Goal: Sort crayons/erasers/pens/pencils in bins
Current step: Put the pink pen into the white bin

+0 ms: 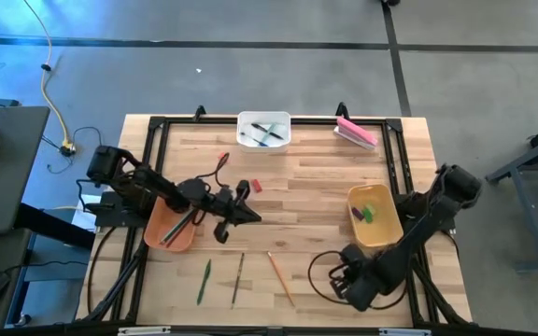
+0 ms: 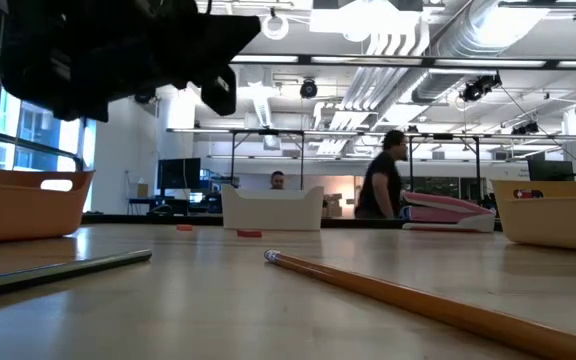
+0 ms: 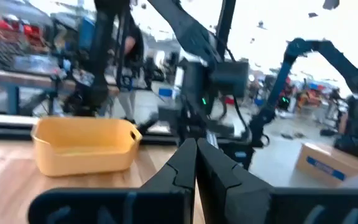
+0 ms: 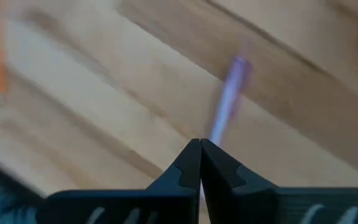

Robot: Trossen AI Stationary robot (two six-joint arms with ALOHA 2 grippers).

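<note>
My right gripper [image 4: 200, 144] is low over the table's near edge, right of the middle [image 1: 348, 280], shut and empty above a blue-purple pen [image 4: 229, 99]. My left gripper [image 1: 241, 207] is shut and empty; it hovers beside the orange-brown bin [image 1: 169, 227], which holds pencils. The left gripper [image 3: 196, 155] faces the mustard yellow bin [image 3: 86, 146]. That yellow bin [image 1: 374, 215] holds green and purple crayons. The white bin [image 1: 264, 129] holds pens. A red crayon [image 1: 257, 185] and green [image 1: 203, 280], brown [image 1: 238, 277] and orange [image 1: 280, 277] pencils lie flat on the table. My right gripper does not yet hold the blue-purple pen. The pen lies beneath the fingers, on the wood.
A pink block [image 1: 356, 133] lies at the far right corner. A thin red stick [image 1: 222, 163] lies far of the left gripper. In the low view the orange pencil [image 2: 418, 295] crosses the foreground. A person [image 2: 380, 185] stands in the room beyond the table.
</note>
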